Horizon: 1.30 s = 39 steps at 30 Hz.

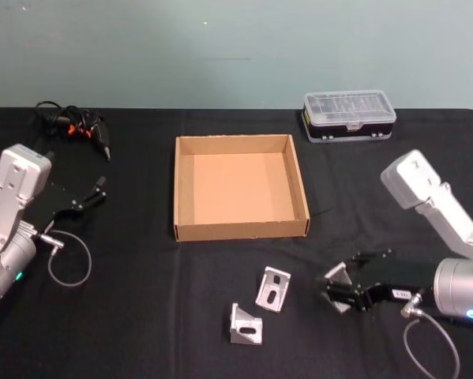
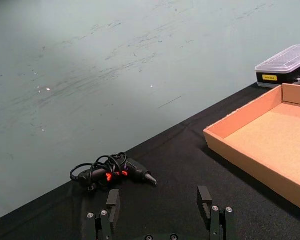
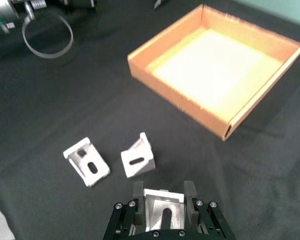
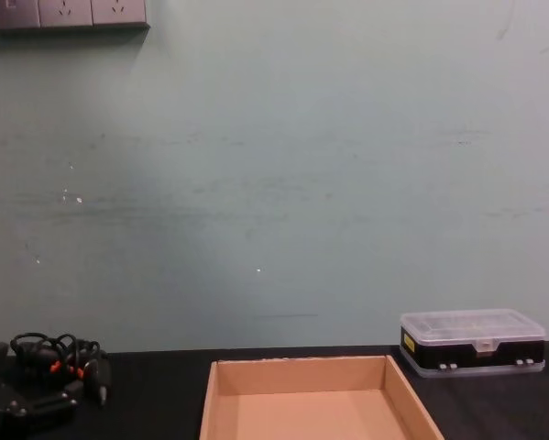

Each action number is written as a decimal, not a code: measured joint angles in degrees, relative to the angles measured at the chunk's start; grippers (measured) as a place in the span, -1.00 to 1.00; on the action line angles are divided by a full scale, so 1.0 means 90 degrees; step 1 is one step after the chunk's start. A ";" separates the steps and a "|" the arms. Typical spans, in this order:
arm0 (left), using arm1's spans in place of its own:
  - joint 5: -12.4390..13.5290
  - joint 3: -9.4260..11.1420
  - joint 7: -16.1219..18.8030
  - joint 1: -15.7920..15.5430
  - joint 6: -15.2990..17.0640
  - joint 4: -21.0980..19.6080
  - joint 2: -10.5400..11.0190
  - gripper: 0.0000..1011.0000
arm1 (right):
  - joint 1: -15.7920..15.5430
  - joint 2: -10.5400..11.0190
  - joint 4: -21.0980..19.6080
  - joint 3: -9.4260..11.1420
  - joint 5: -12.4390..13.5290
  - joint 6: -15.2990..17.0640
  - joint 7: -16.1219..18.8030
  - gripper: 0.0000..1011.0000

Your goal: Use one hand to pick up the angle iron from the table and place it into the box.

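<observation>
Three silver angle irons are in front of the tan box (image 1: 240, 230) on the black table (image 1: 141, 316). One angle iron (image 1: 335, 278) sits between the fingers of my right gripper (image 1: 336, 287), which is shut on it; the right wrist view shows this angle iron (image 3: 163, 210) held on both sides, with the gripper (image 3: 163, 194) low over the table. Two other angle irons (image 1: 273, 288) (image 1: 245, 324) lie loose to its left, and they appear as two brackets (image 3: 138, 157) (image 3: 86, 161) short of the box (image 3: 175, 97). My left gripper (image 1: 94, 192) is parked open at the far left, fingers (image 2: 112, 202) spread.
A clear-lidded plastic case (image 1: 349, 115) stands at the back right. At the back left lies a tangle of black cables (image 1: 74, 126) with orange parts. A grey cable loop (image 1: 69, 264) hangs by the left arm. The inside of the box shows bare cardboard.
</observation>
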 joint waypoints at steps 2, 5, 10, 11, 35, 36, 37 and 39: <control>0.0000 0.0000 -0.0001 0.0000 0.0000 0.0000 0.0000 1.00 | -0.0018 -0.0008 -0.0101 0.0088 0.0005 -0.0061 -0.0038 -0.03; 0.0000 0.0000 0.0000 0.0000 0.0000 0.0000 0.0000 1.00 | -0.0013 -0.0036 -0.0201 0.0184 0.0005 -0.0149 -0.0074 -0.03; 0.0000 0.0000 0.0000 0.0001 0.0000 0.0000 0.0000 1.00 | 0.0110 -0.0128 -0.0285 0.0278 -0.0054 -0.0258 -0.0120 -0.03; 0.0000 0.0000 0.0000 0.0000 0.0000 0.0000 0.0000 1.00 | 0.0140 -0.0145 -0.0289 0.0285 -0.0067 -0.0270 -0.0122 -0.03; 0.0000 0.0000 0.0000 0.0000 0.0000 0.0000 0.0000 1.00 | 0.1434 -0.1256 0.0653 -0.0098 -0.0965 -0.0881 0.0062 -0.03; 0.0000 0.0000 0.0000 0.0000 0.0000 0.0000 0.0000 1.00 | 0.1487 -0.1311 0.0747 -0.0122 -0.1001 -0.0916 0.0079 -0.03; 0.0000 0.0000 0.0000 0.0000 0.0000 0.0000 0.0000 1.00 | 0.1539 -0.1368 0.0840 -0.0145 -0.1030 -0.0948 0.0103 -0.03; 0.0000 0.0000 0.0000 0.0000 0.0000 0.0000 0.0000 1.00 | 0.1766 -0.1601 0.1253 -0.0247 -0.1133 -0.1074 0.0220 -0.03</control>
